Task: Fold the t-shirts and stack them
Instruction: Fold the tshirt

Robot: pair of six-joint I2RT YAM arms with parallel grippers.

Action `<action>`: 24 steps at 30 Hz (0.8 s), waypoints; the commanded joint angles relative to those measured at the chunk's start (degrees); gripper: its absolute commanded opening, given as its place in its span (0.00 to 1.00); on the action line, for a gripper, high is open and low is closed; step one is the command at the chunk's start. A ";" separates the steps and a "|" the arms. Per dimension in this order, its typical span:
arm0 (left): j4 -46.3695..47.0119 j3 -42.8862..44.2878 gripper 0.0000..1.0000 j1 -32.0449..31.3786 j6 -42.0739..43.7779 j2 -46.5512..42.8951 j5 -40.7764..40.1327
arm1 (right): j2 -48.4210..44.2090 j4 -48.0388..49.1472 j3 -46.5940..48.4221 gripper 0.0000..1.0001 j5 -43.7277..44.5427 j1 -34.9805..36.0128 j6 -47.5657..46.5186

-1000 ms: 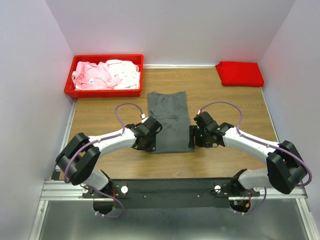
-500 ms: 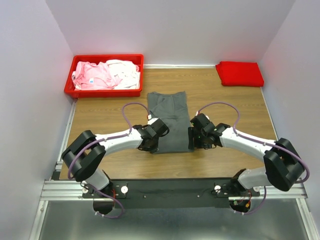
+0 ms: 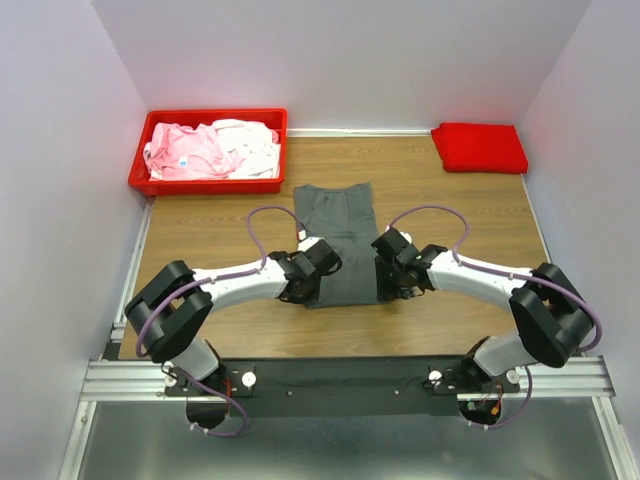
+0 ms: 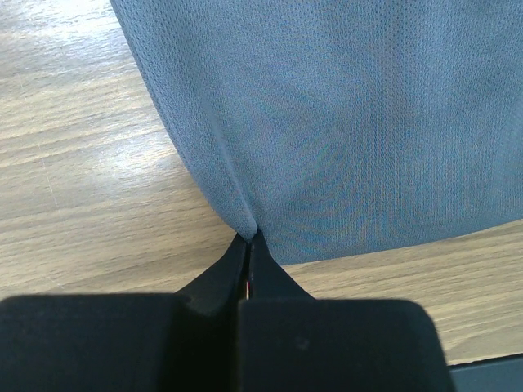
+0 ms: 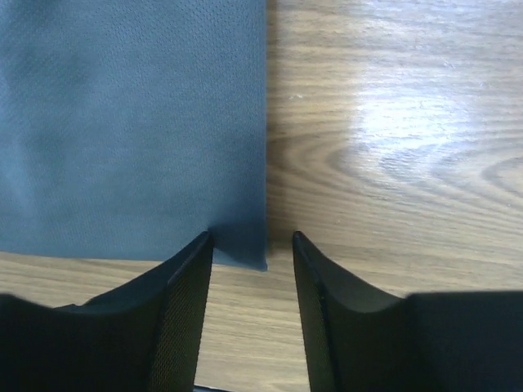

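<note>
Dark grey t-shirt (image 3: 338, 225), near-left corner in clamped left pincer (image 4: 249, 242), near-right corner between tips of parted right pincer (image 5: 252, 238).

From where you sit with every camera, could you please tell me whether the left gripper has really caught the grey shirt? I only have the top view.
Observer: Yes; the left wrist view shows the left gripper shut on a pinched corner of the dark grey t-shirt.
Operator: Thank you. And the right one?
Observer: The right gripper is open, its fingers either side of the shirt's other near corner, which lies flat on the table.
Operator: Any bunching?
Observer: Only a small crease running from the left pinch.
</note>
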 commanded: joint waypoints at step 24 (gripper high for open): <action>-0.83 -5.16 0.00 -0.66 -0.75 -1.85 1.91 | 5.81 -7.88 -3.56 0.35 3.46 2.87 7.24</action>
